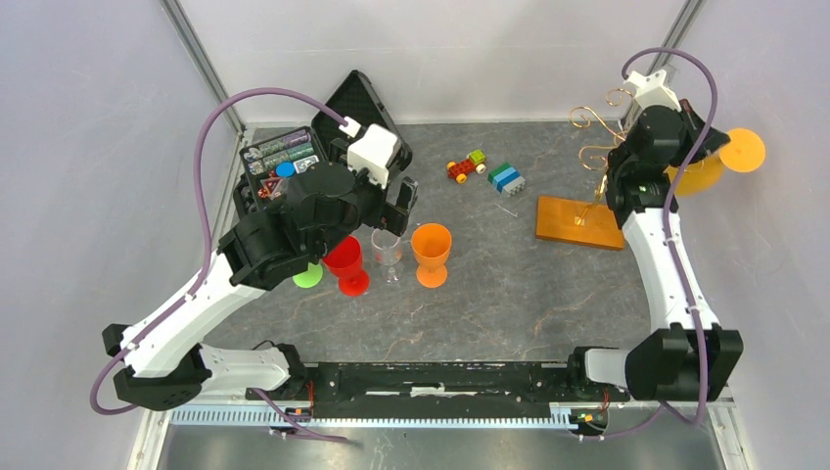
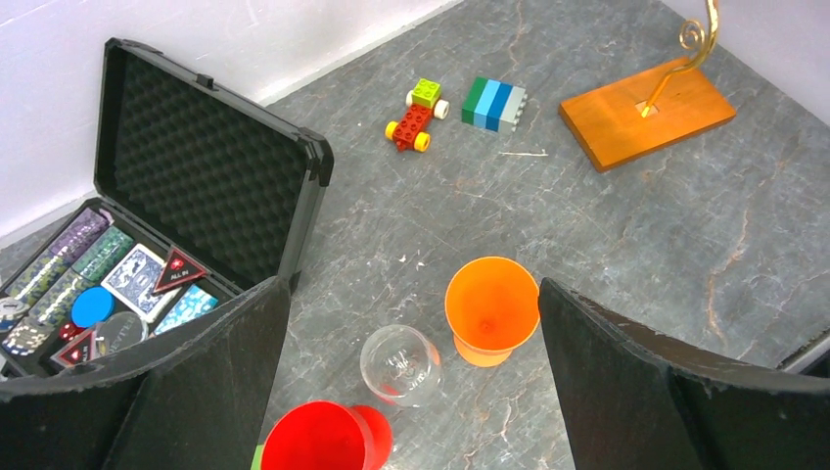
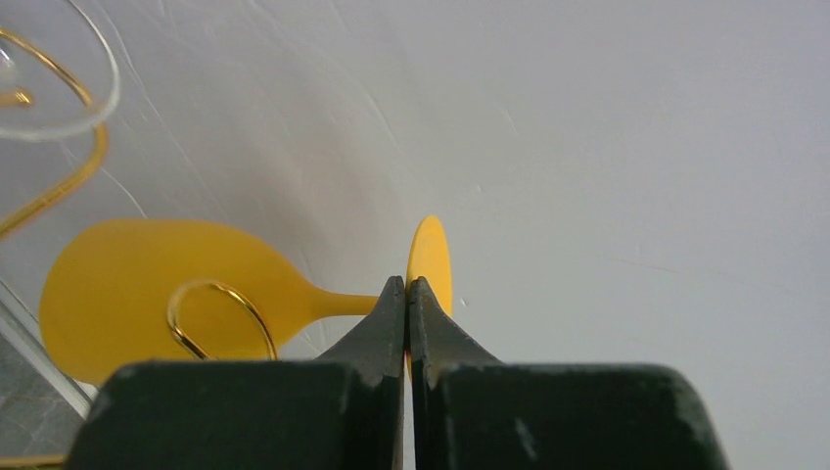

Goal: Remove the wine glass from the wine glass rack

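The wine glass rack is a gold wire tree (image 1: 595, 149) on an orange-brown wooden base (image 1: 579, 221) at the back right; its base also shows in the left wrist view (image 2: 646, 113). A yellow wine glass (image 1: 697, 174) hangs on its side in the air just right of the rack. My right gripper (image 3: 406, 284) is shut on the glass's round foot (image 3: 431, 257). A gold wire loop (image 3: 220, 313) shows in front of its bowl (image 3: 127, 284). My left gripper (image 2: 406, 289) is open and empty above a clear glass (image 2: 399, 364).
A red glass (image 1: 345, 262), the clear glass (image 1: 388, 250) and an orange glass (image 1: 431, 250) stand upright mid-table. An open black case (image 1: 323, 137) of chips and cards sits at the back left. A toy brick car (image 1: 467, 165) and stacked bricks (image 1: 506, 177) lie at the back.
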Available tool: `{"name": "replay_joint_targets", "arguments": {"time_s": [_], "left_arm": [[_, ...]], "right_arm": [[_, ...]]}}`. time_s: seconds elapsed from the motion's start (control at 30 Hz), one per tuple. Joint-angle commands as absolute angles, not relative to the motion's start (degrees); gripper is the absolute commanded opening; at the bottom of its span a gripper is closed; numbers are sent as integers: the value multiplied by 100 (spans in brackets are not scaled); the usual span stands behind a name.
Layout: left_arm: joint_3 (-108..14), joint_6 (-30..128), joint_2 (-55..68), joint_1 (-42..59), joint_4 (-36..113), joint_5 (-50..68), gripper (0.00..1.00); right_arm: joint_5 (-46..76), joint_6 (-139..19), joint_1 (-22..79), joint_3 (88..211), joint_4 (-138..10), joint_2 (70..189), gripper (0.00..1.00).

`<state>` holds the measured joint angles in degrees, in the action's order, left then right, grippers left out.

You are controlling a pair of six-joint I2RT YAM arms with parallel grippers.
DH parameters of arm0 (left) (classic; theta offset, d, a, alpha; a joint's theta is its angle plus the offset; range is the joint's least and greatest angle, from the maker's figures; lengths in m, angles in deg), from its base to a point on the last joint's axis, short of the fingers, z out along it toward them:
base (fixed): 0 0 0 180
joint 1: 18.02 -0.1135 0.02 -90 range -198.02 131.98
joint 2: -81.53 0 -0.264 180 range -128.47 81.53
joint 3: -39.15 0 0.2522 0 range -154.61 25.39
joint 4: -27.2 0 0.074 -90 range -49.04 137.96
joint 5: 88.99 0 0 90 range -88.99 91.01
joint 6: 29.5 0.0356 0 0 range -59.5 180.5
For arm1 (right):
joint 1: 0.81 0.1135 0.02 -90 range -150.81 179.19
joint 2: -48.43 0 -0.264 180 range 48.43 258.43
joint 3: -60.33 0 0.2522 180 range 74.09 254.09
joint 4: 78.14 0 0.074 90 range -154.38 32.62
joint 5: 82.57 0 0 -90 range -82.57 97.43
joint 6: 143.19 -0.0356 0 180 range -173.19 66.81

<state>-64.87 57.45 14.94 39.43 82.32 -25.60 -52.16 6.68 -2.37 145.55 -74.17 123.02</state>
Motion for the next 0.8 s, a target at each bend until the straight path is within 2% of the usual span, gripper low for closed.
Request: {"name": "replay_joint_targets", "arguments": {"time_s": [0.0, 0.3, 0.43, 0.6, 0.77], "left_arm": [[-6480, 5787, 1681, 3919, 7777, -2344, 100], [-6168, 5583, 1859, 3918, 7372, -1706, 100], [-6082, 5384, 1895, 3919, 7257, -1332, 100], [-6005, 4974, 1806, 3918, 7066, -599, 100], [-6097, 4652, 1570, 3919, 6930, 6, 100]], "right_arm": [[-5443, 508, -239, 14316, -7270, 11664, 0], [-5609, 80, -224, 14016, -6044, 10542, 0], [-5522, -454, -150, 14313, -4944, 10167, 0], [-4870, -1663, -126, 14971, -3201, 9747, 0], [-3935, -2389, -123, 15541, -2375, 9384, 0]]}}
